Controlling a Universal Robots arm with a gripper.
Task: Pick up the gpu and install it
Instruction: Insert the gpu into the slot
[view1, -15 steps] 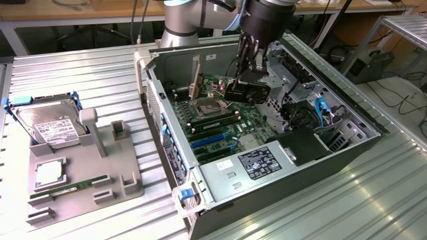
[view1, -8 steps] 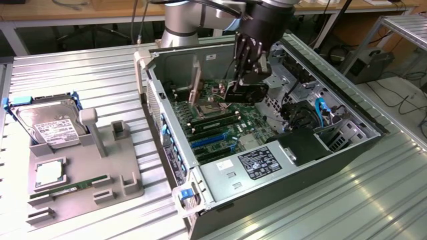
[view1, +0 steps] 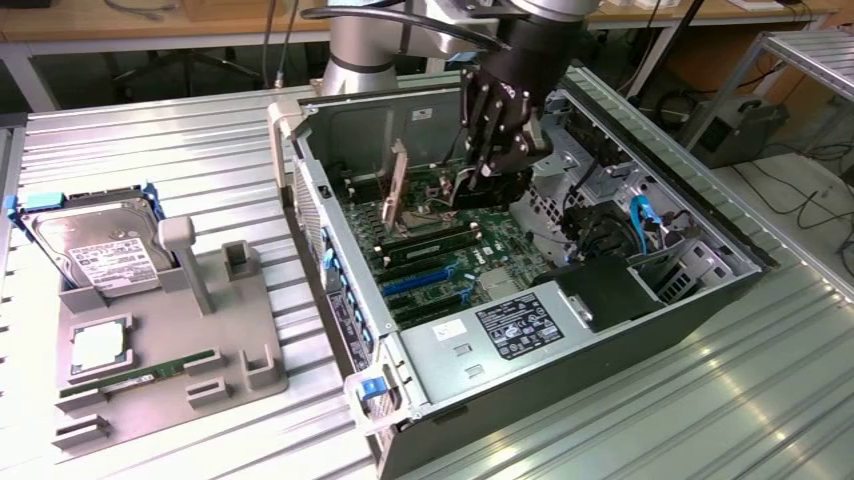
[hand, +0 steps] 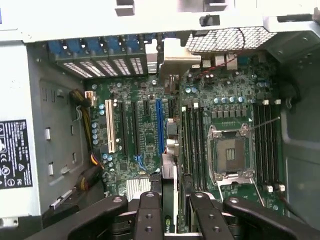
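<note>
Ribbed metal table (view1: 747, 400) under everything. On it, open PC case (view1: 627, 380) on its side, panel off, mobo (view1: 441, 250) facing up. Silver-and-black arm (view1: 360, 50) over far side, bent down into case. Well apart to ext. view's left of case, grey parts tray (view1: 187, 330) w/ HDD (view1: 100, 255) upright at far end, cpu chip (view1: 100, 345) and green RAM stick (view1: 140, 373) flat nearer front. Inside case, at near end, PSU (view1: 521, 325) w/ black label. Low over mobo, black gripper (view1: 483, 190): inner fingers (hand: 150, 215) closed in on gpu (hand: 170, 175) from both sides, clamping its top edge, outer fingers splayed wider. gpu hangs upright in the air, lengthwise above mobo, in wrist view btwn blue slot and RAM slots (hand: 192, 145). Pale end bracket (hand: 175, 52) in the air too, clear of vented slot covers (hand: 105, 67) at case's rear wall. Card edge not down in its slot. Past RAM slots, cpu socket (hand: 227, 150) w/ metal frame.
</note>
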